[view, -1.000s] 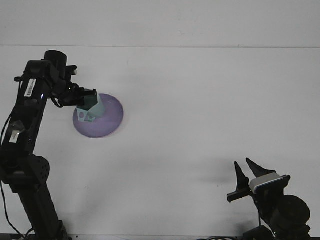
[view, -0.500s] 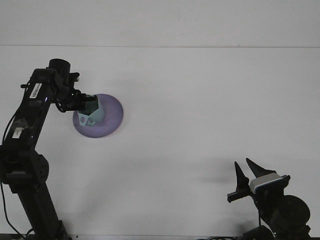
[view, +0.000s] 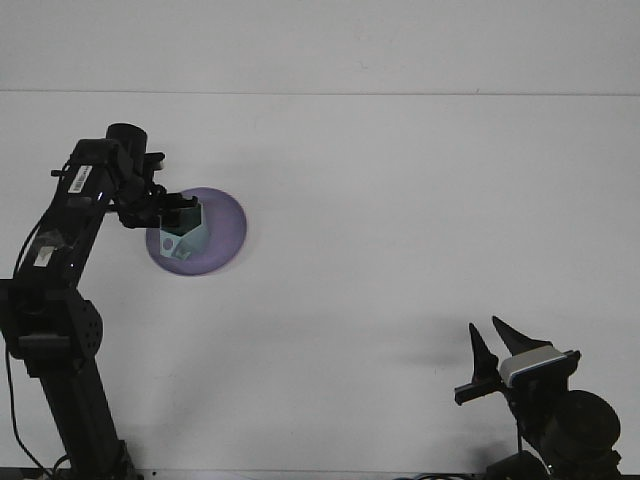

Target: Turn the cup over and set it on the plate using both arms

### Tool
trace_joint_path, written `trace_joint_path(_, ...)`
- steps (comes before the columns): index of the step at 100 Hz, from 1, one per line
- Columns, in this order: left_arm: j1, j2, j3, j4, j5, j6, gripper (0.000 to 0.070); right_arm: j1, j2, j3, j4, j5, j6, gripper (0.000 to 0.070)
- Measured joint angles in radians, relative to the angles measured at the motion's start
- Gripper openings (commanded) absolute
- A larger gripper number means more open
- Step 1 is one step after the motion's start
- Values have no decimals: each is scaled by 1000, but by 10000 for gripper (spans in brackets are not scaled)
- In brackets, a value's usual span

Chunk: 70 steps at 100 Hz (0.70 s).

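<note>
the purple plate [view: 215, 237] is set at the desk's [view: 400, 220] far left, wide bare surface lying around it. the pale green cup [view: 185, 237] is pinched by the left gripper [view: 178, 212] over the plate's left part, arm reached from the left. the right gripper [view: 490, 345] is held spread, raised at the near right.

Both arms matte black, chunky round joints w/ boxy links between. Left arm [view: 60, 290]: tall column rising from a wide base at the bottom edge, big disc-shaped joint partway up, thin black cables looping along its outer side. White barcode-style sticker [view: 80, 180] on the upper link, a second smaller pale label [view: 42, 256] lower down, text too small to read. Short cylinder cap on top of the wrist section. Left gripper [view: 180, 212] black, blocky. Right arm [view: 565, 425]: only the end shows, round black housing, a light grey/white block on top. Right gripper [view: 496, 345] has two dark pointed fingers like blades.
</note>
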Motion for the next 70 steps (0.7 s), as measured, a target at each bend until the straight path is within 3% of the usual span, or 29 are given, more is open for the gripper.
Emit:
trace_joint_path(6,1,0,7,-5,0,0,545,0,0,0,0,0,0,238)
trace_joint_path(38,1,-167,62,-12,3,0,543,0,0,0,19,0,0,236)
trace_joint_path(46,1,-264,70,-10,3,0,527,0,0,0,61,0,0,180)
trace_joint_path(50,1,-314,71,-10,3,0,463,0,0,0,84,0,0,149)
trace_joint_path(54,1,-363,71,-10,3,0,351,0,0,0,105,0,0,117)
trace_joint_path(63,1,-472,71,-9,3,0,3,0,4,1,133,0,0,17)
trace_joint_path(70,1,-556,71,-9,3,-2,13,0,19,1,140,0,-5,3)
